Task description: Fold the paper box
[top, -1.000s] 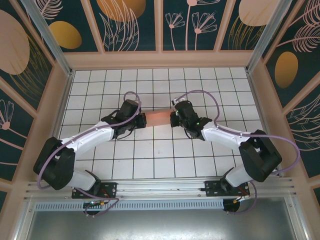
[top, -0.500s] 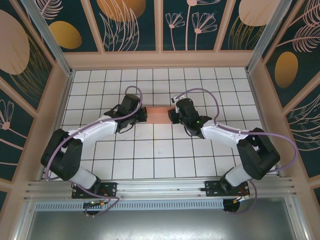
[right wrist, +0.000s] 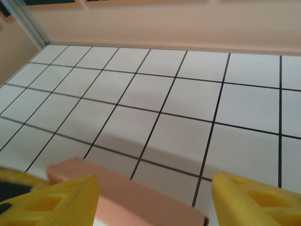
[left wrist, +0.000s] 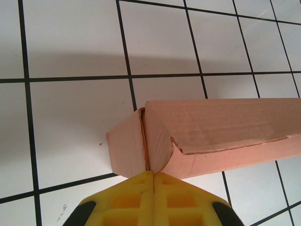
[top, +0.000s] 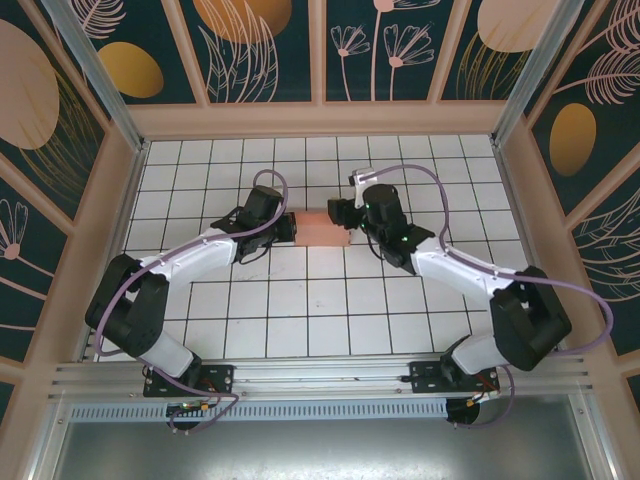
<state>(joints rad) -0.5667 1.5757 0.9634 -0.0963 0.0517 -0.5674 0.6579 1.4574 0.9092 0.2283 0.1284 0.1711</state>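
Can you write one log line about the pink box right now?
paper box: folded into box shape, on table | left gripper: shut, tips at box end | right gripper: open over box

No legible text, label, brand, number or sign on any surface

White shells, black joints on left arm (top: pixel 187 264), right arm (top: pixel 452 268); lilac looping cables (top: pixel 266 174); yellow pocketed fingers (right wrist: pixel 249 200).

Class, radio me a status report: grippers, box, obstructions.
Left gripper shut, tips at box end. Right gripper open above box. Box formed, on tiles. No obstruction.
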